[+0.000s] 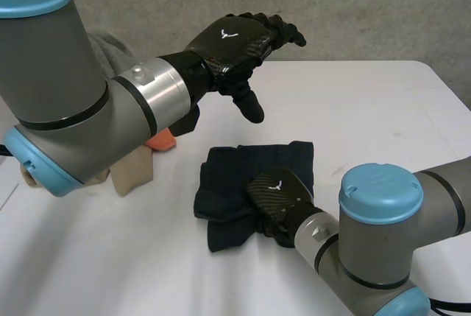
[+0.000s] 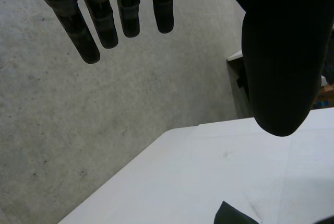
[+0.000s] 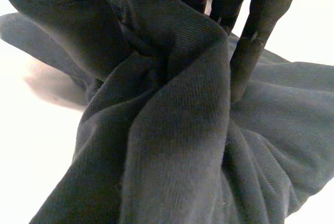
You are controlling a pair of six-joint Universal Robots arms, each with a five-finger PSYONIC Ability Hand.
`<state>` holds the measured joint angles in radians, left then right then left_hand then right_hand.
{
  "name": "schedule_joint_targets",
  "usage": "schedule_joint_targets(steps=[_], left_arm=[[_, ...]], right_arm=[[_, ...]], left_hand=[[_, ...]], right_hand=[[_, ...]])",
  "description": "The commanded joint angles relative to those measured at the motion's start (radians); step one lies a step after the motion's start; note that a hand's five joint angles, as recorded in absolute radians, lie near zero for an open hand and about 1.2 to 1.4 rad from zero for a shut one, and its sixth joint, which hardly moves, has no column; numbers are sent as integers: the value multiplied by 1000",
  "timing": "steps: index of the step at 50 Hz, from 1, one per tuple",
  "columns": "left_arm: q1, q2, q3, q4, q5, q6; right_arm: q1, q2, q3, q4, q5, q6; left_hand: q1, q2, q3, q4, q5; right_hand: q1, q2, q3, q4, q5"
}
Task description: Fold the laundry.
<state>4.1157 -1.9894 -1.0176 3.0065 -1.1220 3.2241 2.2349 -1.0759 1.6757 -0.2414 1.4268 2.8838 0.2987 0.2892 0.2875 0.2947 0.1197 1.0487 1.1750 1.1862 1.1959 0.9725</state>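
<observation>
One dark cloth (image 1: 237, 172) on worktop (image 1: 368, 124), bunched in right hand (image 1: 274, 197) pinch; left hand (image 1: 228, 43) raised, fingers straight; one beige cloth (image 1: 132, 172) left

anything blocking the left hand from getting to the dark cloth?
Nothing visible. The left hand hangs open in the air beyond the crumpled dark navy cloth, with only white table between them. The right hand pinches a bunched fold at the cloth's near edge. Beige and orange clothes lie aside, by the left arm.
</observation>
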Motion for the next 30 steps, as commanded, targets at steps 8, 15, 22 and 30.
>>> schedule_joint_targets(steps=[8,15,22,30], left_arm=[[-2,26,-39,8,1,3],[2,35,-45,5,-2,10],[9,61,-52,12,-1,5],[12,81,-53,12,-1,0]], right_arm=[[-29,5,12,-19,121,-146],[-44,-54,45,7,63,-118],[-139,-251,47,115,26,40],[-293,-315,35,384,-9,291]], left_hand=[[-6,4,5,-2,-1],[-18,-8,-6,-14,-13],[-35,-26,-24,-31,-31],[-50,-41,-39,-46,-46]], right_hand=[[216,90,79,69,118],[-874,-1000,-1012,-1021,-973],[-874,-1000,-1012,-1021,-973],[-874,-1000,-1012,-1021,-973]])
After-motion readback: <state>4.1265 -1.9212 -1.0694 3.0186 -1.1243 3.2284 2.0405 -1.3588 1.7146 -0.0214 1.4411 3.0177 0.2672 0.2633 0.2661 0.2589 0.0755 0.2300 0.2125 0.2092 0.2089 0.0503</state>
